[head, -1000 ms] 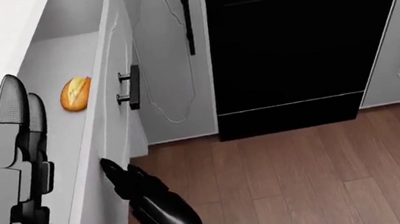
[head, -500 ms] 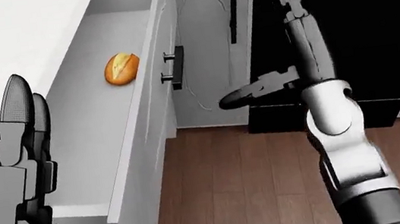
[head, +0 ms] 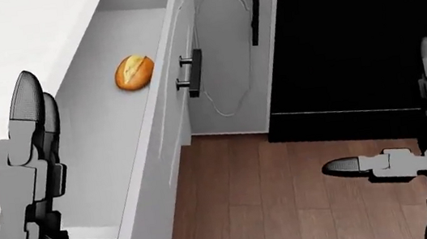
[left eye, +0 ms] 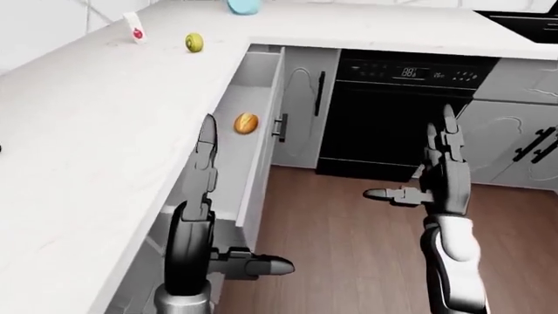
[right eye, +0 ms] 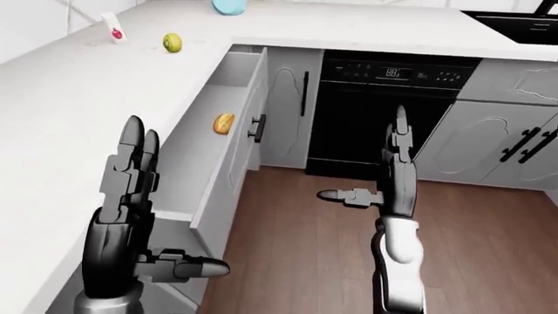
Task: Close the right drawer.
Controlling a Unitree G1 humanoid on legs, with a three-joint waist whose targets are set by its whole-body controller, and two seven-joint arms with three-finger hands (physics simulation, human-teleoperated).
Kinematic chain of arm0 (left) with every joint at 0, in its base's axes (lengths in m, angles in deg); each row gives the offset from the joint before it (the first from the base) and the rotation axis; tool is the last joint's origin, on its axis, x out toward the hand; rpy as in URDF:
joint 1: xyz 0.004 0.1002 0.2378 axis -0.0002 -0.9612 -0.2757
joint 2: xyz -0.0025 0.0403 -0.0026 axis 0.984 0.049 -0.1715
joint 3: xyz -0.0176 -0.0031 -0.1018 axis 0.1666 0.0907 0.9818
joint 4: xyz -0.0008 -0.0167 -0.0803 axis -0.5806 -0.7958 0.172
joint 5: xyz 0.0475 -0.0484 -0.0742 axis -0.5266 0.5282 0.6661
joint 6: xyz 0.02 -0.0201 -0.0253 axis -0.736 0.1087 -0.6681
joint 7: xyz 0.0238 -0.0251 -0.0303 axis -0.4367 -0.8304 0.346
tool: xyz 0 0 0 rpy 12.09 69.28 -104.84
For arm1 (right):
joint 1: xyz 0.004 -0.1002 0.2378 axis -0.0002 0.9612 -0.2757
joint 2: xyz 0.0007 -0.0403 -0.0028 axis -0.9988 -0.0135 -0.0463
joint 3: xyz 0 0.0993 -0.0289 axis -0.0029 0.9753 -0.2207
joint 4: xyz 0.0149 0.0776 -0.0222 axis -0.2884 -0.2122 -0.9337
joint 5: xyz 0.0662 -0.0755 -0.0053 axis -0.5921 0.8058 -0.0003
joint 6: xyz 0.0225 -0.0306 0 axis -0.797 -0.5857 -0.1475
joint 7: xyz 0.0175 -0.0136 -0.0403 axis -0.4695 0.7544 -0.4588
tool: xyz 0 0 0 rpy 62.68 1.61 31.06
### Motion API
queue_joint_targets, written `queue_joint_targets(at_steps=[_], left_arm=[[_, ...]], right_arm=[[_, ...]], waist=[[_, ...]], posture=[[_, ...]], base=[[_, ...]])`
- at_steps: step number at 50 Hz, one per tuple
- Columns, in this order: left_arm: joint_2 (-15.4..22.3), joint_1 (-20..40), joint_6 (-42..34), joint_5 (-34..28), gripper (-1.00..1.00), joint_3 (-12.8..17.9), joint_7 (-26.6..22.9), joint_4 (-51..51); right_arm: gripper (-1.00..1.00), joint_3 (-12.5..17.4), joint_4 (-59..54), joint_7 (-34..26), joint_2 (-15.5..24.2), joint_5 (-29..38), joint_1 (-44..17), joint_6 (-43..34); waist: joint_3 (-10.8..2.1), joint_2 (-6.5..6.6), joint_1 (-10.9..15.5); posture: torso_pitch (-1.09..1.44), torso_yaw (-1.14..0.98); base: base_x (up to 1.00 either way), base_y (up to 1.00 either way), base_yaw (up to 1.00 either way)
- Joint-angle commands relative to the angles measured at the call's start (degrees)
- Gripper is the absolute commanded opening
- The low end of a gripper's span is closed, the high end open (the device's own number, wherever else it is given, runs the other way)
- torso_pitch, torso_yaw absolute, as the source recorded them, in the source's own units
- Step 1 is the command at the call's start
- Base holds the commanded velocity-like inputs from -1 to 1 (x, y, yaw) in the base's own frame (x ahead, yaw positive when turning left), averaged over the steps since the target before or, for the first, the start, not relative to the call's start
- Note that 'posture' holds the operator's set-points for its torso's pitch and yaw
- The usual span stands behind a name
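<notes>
Drawer geometry governs the coming push. Nearest the camera, the left hand stands upright with fingers extended and thumb splayed sideways, grasping nothing, positioned over the near end of the open drawer. The right hand is likewise released, fingers straight up and thumb pointing toward the left of the left-eye view, hovering over the wood floor well apart from the drawer. The drawer projects from under the white counter, and its front panel runs as a long axis from the bottom toward the top of the view, facing right. A bread roll lies inside, near the dark handle. Farther on stand the dishwasher and grey cabinet doors. Judged from this layout, the panel lies to the left of the right hand, which faces it, but a leftward push suits the left hand best.
</notes>
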Motion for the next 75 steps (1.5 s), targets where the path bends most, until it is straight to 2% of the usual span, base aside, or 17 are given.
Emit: queue_joint_targets(at_steps=[1, 5, 8, 11, 17, 30, 42, 47, 56, 68, 75], left_arm=[[-0.3, 2.2, -0.4, -0.7, 1.0, -0.5, -1.2, 2.0], [-1.0, 7.6, -2.8, -2.4, 1.0, -1.5, -4.4, -0.9], [-2.6, 15.0, -4.9, -2.7, 1.0, -0.9, -7.5, -5.5], [-3.6, 18.4, -4.5, -3.4, 1.0, -0.9, -9.4, -9.0], [-4.4, 22.1, -0.4, -3.2, 1.0, 0.7, -10.2, -17.6], [-7.9, 30.8, 4.1, -2.6, 1.0, 0.0, -11.9, -32.1], [-11.5, 36.6, 8.4, -3.1, 1.0, -1.1, -12.6, -42.7], [-12.2, 37.3, 10.2, -2.2, 1.0, -0.8, -12.6, -46.0], [-14.4, 38.1, 12.6, -1.3, 1.0, -2.1, -13.2, -51.6], [-15.5, 38.9, 14.8, 6.4, 1.0, -0.8, -15.3, -60.9], [-15.9, 36.5, 16.5, 6.7, 1.0, -1.6, -15.2, -64.0]], right_arm=[[1.0, 0.0, 1.7, 0.3, 0.5, -0.1, -0.9, 1.1], [1.0, 0.3, 0.9, 1.3, 0.7, -0.6, -1.8, 0.0], [1.0, 0.2, -0.1, 1.6, 0.9, -0.2, -2.1, 0.5], [1.0, 0.1, 0.0, 1.7, 1.1, -0.2, -2.0, 0.5], [1.0, -0.1, -0.6, 1.5, 1.1, 0.0, -2.1, 0.7], [1.0, -0.6, -1.4, 0.9, 0.9, 0.7, -2.0, 1.0], [1.0, -0.6, -1.6, 0.7, 0.9, 0.7, -2.0, 1.2], [1.0, -0.6, -1.8, 0.7, 0.9, 0.7, -2.1, 1.3], [1.0, -0.5, -2.1, 0.6, 1.0, 0.6, -2.1, 1.3], [1.0, -0.5, -2.8, 0.7, 1.1, 0.5, -2.3, 1.4], [1.0, -0.5, -3.3, 0.9, 1.2, 0.5, -2.4, 1.7]], waist=[[-0.8, -0.15, -0.1], [-0.94, -0.4, 0.0], [-0.98, -0.59, 0.2], [-1.09, -0.73, 0.2], [-1.15, -0.94, 0.1], [-1.37, -1.32, 0.1], [-1.51, -1.68, -0.1], [-1.49, -1.8, -0.2], [-1.57, -2.01, -0.2], [-1.66, -2.18, -0.2], [-1.73, -2.25, -0.3]], posture=[[0.0, 0.0], [0.0, 0.0], [0.0, 0.0], [0.0, 0.0], [0.0, 0.0], [0.0, 0.0], [0.0, 0.0], [0.0, 0.0], [0.0, 0.0], [0.0, 0.0], [0.0, 0.0]], base=[[0.0, 0.0, 0.0], [0.0, 0.0, 0.0], [0.0, 0.0, 0.0], [0.0, 0.0, 0.0], [0.0, 0.0, 0.0], [0.0, 0.0, 0.0], [0.0, 0.0, 0.0], [0.0, 0.0, 0.0], [0.0, 0.0, 0.0], [0.0, 0.0, 0.0], [0.0, 0.0, 0.0]])
